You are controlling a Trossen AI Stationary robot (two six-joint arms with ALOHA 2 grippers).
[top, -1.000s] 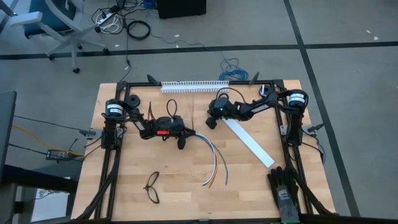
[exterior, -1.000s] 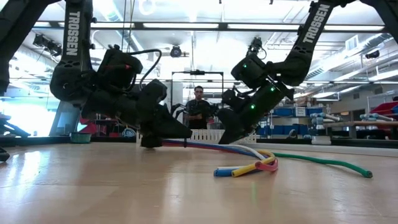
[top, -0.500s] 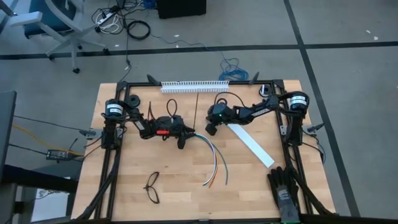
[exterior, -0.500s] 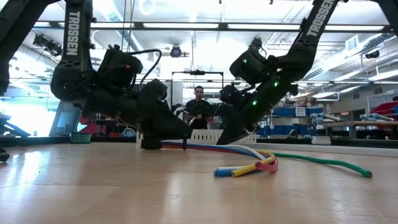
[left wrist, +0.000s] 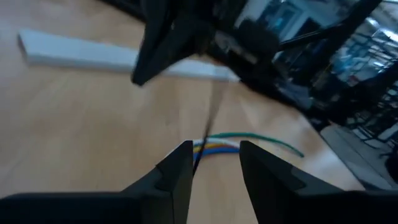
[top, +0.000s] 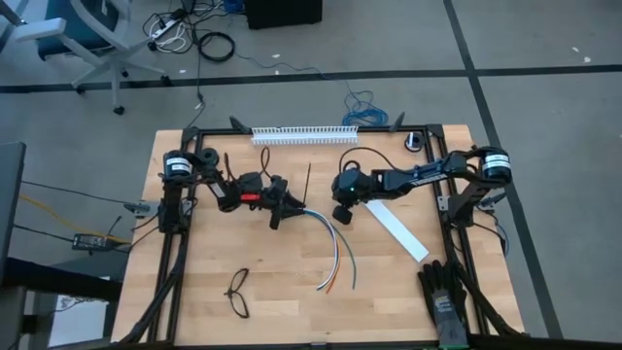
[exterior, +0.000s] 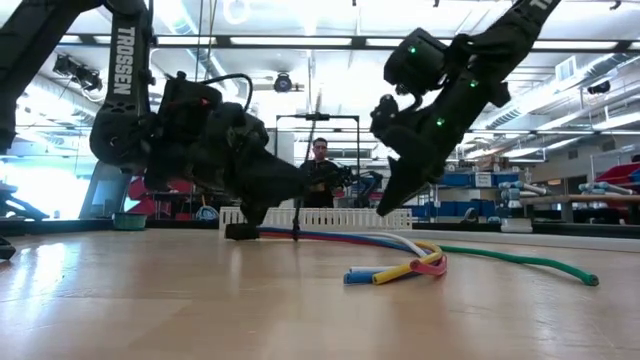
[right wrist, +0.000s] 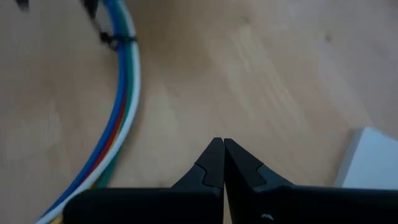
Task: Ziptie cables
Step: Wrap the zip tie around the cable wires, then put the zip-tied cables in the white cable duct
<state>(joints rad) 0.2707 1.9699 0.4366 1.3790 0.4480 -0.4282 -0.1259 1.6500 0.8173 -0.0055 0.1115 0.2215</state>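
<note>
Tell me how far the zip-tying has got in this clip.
Done: a ziptie already looks wrapped round the cables near their joined end, its long tail sticking out uncut. In hand: the left gripper, fingers apart, sits just off that end and holds nothing; the right gripper is shut and empty above the bare table. Left, probably: cinching the tie fully.

Multicoloured cables (top: 335, 255), white strip (top: 398, 226)
</note>
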